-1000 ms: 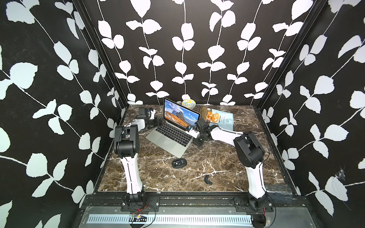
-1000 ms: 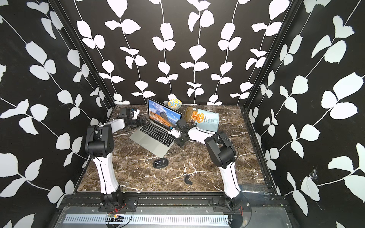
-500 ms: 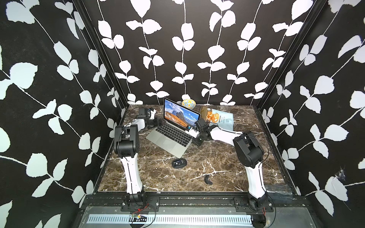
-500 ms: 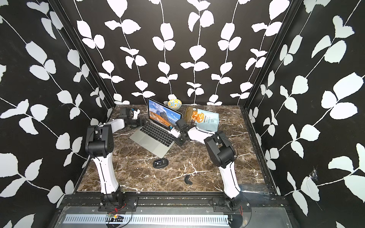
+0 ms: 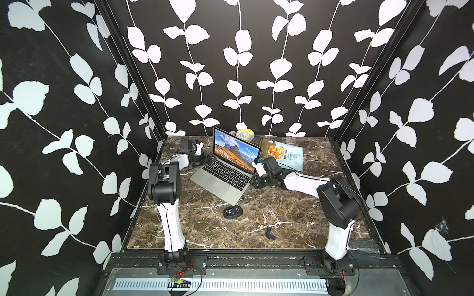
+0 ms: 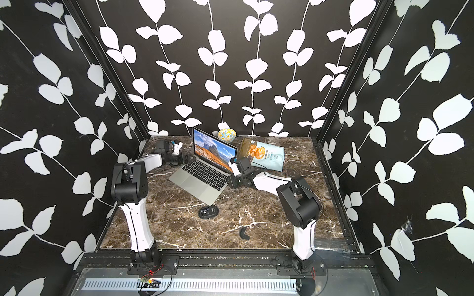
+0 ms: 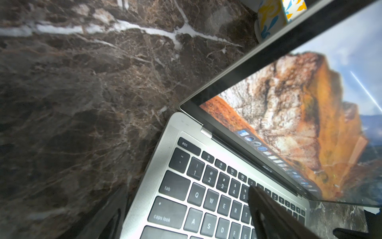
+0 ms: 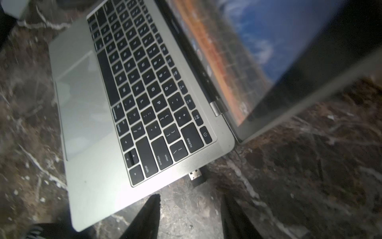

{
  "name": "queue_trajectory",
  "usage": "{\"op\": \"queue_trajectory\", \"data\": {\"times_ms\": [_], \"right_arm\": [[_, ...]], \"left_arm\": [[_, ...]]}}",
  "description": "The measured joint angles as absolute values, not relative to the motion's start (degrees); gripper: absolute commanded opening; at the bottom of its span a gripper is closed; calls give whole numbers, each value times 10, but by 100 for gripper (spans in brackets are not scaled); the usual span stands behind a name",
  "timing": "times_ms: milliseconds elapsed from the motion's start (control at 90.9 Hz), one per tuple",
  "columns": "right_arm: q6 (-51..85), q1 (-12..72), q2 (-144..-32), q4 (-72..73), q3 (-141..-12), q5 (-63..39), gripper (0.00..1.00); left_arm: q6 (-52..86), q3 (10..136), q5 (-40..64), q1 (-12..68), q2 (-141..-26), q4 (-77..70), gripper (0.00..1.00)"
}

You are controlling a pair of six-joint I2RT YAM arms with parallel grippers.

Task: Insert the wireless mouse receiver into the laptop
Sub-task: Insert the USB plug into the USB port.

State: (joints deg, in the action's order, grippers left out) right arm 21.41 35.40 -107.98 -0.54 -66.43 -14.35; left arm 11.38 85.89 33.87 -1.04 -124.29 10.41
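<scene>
R end effector (image 8: 191,199) parted, empty (L end effector (image 5: 209,156) wide too); small silver-and-black USB receiver (image 8: 197,176) looks half-seated in slim silver-grey laptop (image 8: 86,103), so a bump may dislodge it.

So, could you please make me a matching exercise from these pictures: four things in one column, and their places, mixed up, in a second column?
Things:
1. wireless mouse
2. receiver
3. chips bag
4. patterned bowl

Places:
A. behind the screen of the laptop
B. on the marble table, in front of the laptop
C. sticking out at the laptop's side edge
D. lying flat, to the side of the screen

Pairs: 1-B, 2-C, 3-D, 4-A.
</scene>
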Motion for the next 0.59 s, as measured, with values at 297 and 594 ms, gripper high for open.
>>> {"op": "queue_trajectory", "data": {"times_ms": [297,594], "right_arm": [[394,371,-1113,43,-646,-139,45],[421,372,-1146,65,-670,-137,42]], "left_arm": [[115,859,339,-10,-1243,104,95],[115,859,339,-10,-1243,104,95]]}}
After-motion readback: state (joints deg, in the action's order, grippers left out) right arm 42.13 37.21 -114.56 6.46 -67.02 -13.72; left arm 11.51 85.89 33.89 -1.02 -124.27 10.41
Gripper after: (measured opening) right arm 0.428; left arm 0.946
